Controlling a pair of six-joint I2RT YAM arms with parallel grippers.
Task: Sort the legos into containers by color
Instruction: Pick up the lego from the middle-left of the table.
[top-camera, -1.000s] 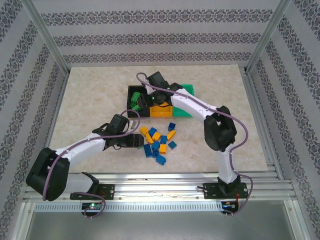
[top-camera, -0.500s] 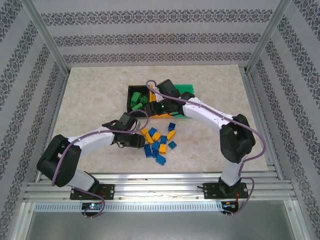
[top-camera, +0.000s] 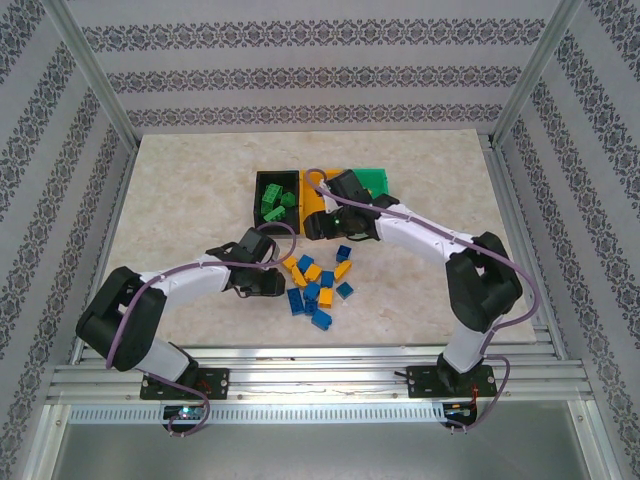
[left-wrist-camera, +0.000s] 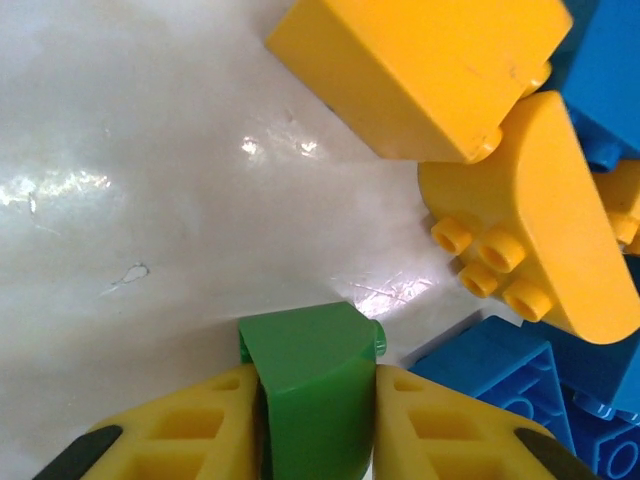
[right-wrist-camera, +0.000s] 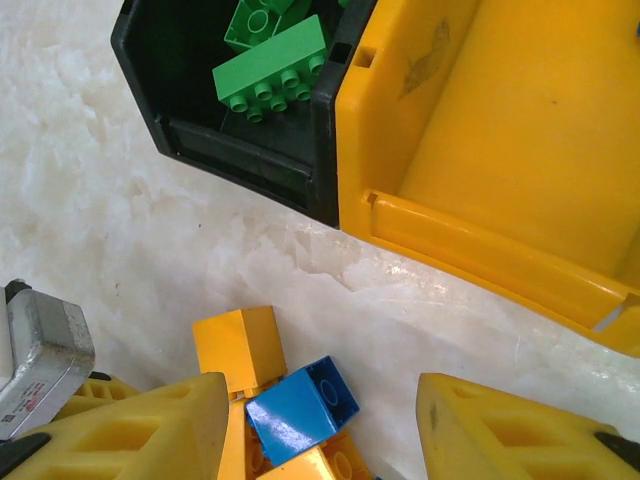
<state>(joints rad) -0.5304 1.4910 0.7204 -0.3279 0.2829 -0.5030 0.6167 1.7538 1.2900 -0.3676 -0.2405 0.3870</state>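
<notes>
Left jaws around green lego

The desk is a pale, marble-patterned slab. Three bins stand on it side by side, just beyond the right tool. The black bin is ahead-left and touches the orange bin ahead-right, and the green bin is further right. Loose blue and yellow-orange bricks lie clustered beneath the right tool and to the right of the left tool. A green brick sits at the desk surface, clamped between the left tool's fingers.
</notes>
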